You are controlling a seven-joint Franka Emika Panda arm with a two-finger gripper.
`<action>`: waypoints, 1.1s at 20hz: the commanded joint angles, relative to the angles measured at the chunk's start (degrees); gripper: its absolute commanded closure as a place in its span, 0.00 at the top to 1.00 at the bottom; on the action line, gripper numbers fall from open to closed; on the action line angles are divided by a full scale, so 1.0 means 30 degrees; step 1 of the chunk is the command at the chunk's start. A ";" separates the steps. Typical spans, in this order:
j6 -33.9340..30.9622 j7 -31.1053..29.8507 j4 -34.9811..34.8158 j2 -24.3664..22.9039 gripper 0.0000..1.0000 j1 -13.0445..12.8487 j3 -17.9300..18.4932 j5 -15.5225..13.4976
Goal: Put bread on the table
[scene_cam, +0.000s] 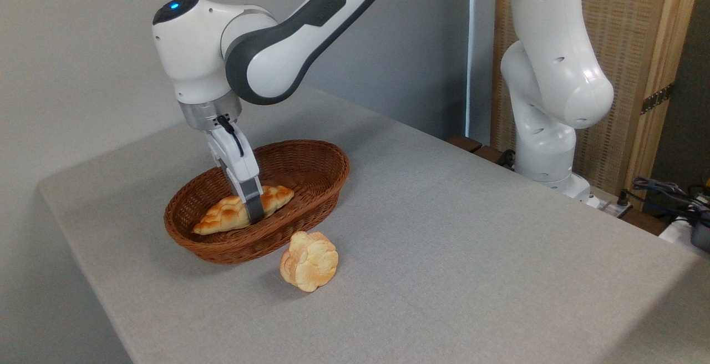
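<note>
Grey cloth-like material covers the large flat table (pixel 444 231), and a plain grey wall stands behind it. On this surface sits a brown oval wicker basket (pixel 327 183), and the white robot arm reaches down into it.

Inside the basket lies the bread (pixel 224 215), a long braided golden-brown loaf with toasted orange patches and pointed ends. The gripper (pixel 254 215) is low over the middle of the loaf. Only the near grey finger (pixel 253 206) is clearly visible, in front of the loaf; the other finger is hidden behind it, so I cannot tell how wide the hand stands or whether it already presses on the bread.

Just below and to the right of the gripper, outside the basket and near its rim, a small round flower-shaped pale roll (pixel 309 261) stands on its edge on the table.

I judge that the loaf is light, and probably quite stiff with a smooth, a little slippery crust, because it keeps its shape well. The braided bumps should help the fingers to hold. The best place to take it seems to be across the narrow middle, where the gripper is now, so both pointed ends balance and the loaf does not tip during lifting over the basket wall.
</note>
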 commanded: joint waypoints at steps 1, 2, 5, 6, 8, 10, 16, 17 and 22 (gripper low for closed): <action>0.0241 -0.0062 0.0027 -0.0132 0.36 -0.0068 0.0011 0.0172; 0.0182 -0.0062 0.0027 -0.0190 0.36 -0.0068 0.0011 0.0172; 0.0123 -0.0062 0.0027 -0.0366 0.36 -0.0068 0.0011 0.0142; 0.0123 -0.0062 -0.0002 -0.0367 0.36 -0.0068 0.0011 0.0142; 0.0123 -0.0062 0.0027 -0.0396 0.36 -0.0068 0.0011 0.0142; 0.0094 -0.0120 0.0027 -0.0716 0.36 -0.0068 0.0041 0.0113; -0.1044 -0.0121 0.0027 -0.2589 0.36 0.0078 0.0333 -0.0063; -0.1629 -0.0063 0.0027 -0.3057 0.36 0.0165 0.0363 -0.0063; -0.4092 0.0055 -0.0002 -0.4963 0.39 0.0166 0.2496 -0.0005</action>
